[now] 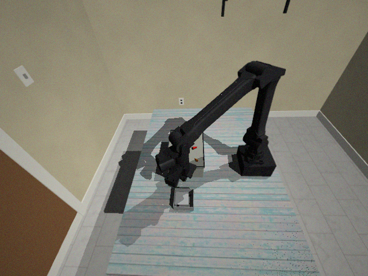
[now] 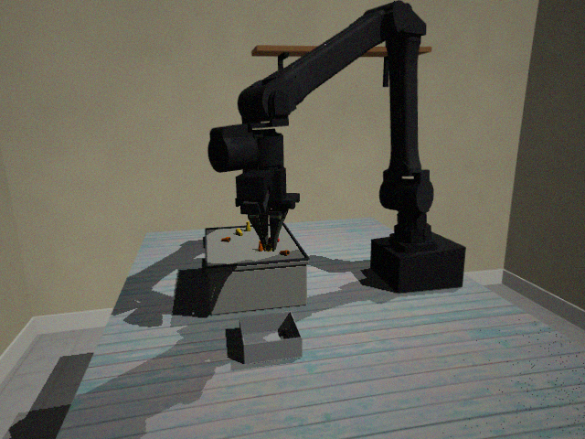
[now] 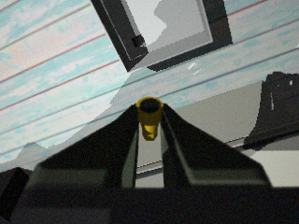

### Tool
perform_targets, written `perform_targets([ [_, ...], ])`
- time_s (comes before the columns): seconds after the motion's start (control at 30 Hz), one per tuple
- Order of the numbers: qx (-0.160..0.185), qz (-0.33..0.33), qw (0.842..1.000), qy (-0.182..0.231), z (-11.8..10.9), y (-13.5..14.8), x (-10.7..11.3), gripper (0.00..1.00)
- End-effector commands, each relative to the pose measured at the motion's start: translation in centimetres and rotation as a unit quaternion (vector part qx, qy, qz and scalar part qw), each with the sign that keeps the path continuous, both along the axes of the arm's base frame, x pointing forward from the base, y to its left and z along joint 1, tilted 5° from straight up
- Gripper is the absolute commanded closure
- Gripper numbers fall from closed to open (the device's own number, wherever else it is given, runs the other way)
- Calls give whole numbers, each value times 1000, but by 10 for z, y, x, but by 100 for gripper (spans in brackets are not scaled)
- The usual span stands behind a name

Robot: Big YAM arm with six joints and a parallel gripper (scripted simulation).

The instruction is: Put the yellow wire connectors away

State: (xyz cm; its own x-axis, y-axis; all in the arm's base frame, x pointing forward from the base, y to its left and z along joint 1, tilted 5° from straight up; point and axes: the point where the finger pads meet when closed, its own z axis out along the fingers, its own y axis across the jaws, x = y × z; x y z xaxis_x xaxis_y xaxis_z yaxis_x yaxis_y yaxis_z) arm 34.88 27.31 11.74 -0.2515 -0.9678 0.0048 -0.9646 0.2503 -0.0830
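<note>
Yellow wire connector (image 3: pixel 149 117) is seen pinched between the jaws of the gripper (image 3: pixel 149 122), open end facing the wrist cam, body pointing down. Jaws are closed on it, approx. upright grip.

In the exterior view the gripper (image 2: pixel 268 243) is hung low over the tool case's lid (image 2: pixel 236 255), near the lid's front edge. The lid is a flat grey tray w/ a dark rim, set on top of the grey tool case (image 2: pixel 257 288). On the lid are seen two more yellow connectors (image 2: pixel 239 231) near the back, plus orange ones (image 2: pixel 226 239) scattered left and front right; a red one (image 1: pixel 194 147) shows in the top view.

Steel junction box (image 2: pixel 264 338) is placed on the desk (image 2: pixel 377 358) in front of the tool case, apart from it, open side up. Inside, a small dark object is visible in top view (image 1: pixel 181 199). In the wrist view its corner (image 3: pixel 126 42) is seen beyond the lid's edge.

Arm base (image 2: pixel 453 250) is set on the desk to the right of the case in the exterior view.
</note>
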Motion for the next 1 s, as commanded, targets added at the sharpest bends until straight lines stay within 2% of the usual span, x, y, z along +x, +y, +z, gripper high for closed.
perform_targets([
  [0.0,8,-7,1000,-11,1,2,11,91],
  [0.43,1,-3,1000,-2,-40,-3,9,91],
  [0.6,4,-1,1000,-6,-46,-3,10,91],
  [0.97,0,-1,1000,-1,-92,-5,12,91],
])
